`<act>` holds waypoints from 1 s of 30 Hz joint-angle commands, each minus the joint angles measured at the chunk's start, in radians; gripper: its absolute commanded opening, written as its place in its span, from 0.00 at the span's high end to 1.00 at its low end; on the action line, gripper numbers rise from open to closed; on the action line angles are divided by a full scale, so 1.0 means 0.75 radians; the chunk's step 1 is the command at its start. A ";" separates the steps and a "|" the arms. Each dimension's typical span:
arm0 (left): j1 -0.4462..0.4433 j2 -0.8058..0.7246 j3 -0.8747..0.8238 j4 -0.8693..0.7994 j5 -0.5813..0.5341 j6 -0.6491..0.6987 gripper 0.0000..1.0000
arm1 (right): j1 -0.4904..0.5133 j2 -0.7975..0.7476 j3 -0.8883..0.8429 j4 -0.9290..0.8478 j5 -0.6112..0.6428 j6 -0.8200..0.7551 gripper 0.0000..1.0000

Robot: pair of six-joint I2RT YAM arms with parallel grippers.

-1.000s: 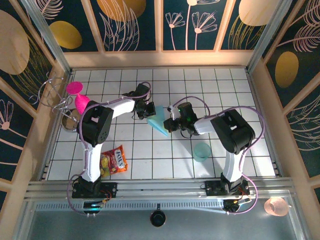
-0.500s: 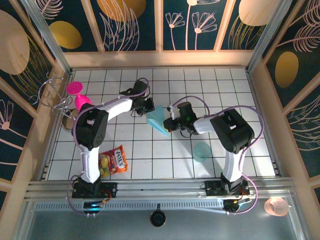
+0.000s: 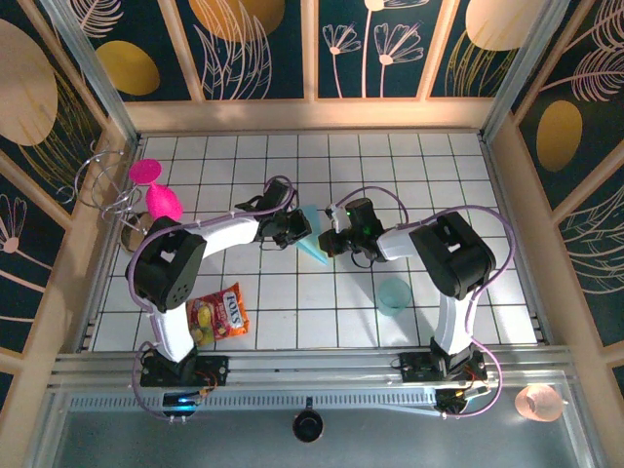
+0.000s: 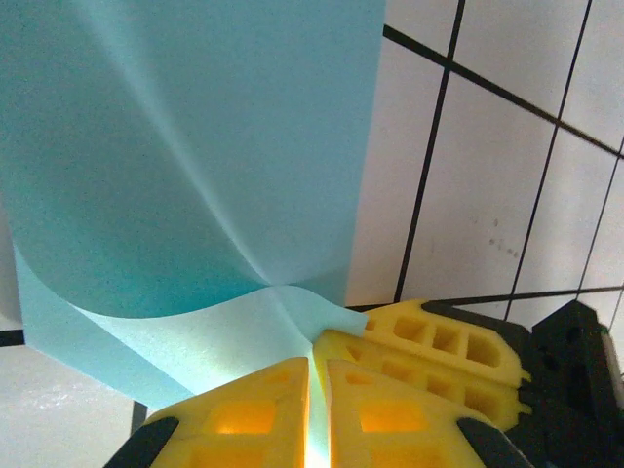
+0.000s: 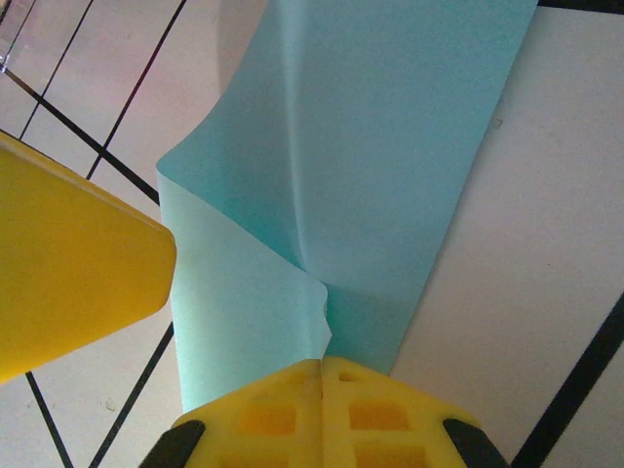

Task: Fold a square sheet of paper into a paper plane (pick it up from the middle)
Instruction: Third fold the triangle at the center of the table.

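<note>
The square sheet of paper [image 3: 313,241], light blue, folded and creased into a narrow wedge, lies between my two grippers on the middle of the tiled table. My left gripper [image 3: 295,232] is slightly open at its left side; in the left wrist view the paper [image 4: 195,146] shows through the thin slit of that gripper [image 4: 317,375]. My right gripper [image 3: 330,241] is shut on the other side, where the paper [image 5: 390,127] bends at a crease just above the closed gripper [image 5: 322,369]. Each wrist view shows the other gripper's yellow finger close by. The paper plane as such is out of view.
A translucent teal cup [image 3: 394,295] stands near the right arm's elbow. A snack bag [image 3: 221,314] lies at the front left. Pink objects [image 3: 154,190] and a wire rack [image 3: 102,185] sit by the left wall. Wooden walls [image 3: 312,115] enclose the table.
My left gripper has swung right and nearer, closing in on the right gripper, and the paper between them shows narrower. The right arm has stayed put.
</note>
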 commanded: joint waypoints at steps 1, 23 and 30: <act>-0.009 0.014 -0.022 0.033 -0.047 -0.119 0.87 | 0.003 0.043 0.029 -0.045 0.021 0.011 1.00; -0.020 0.053 -0.068 -0.047 -0.098 -0.173 0.87 | 0.003 0.061 0.042 -0.047 0.011 0.017 1.00; -0.019 0.061 -0.076 -0.047 -0.106 -0.176 0.88 | 0.002 0.062 0.049 -0.053 0.011 0.016 1.00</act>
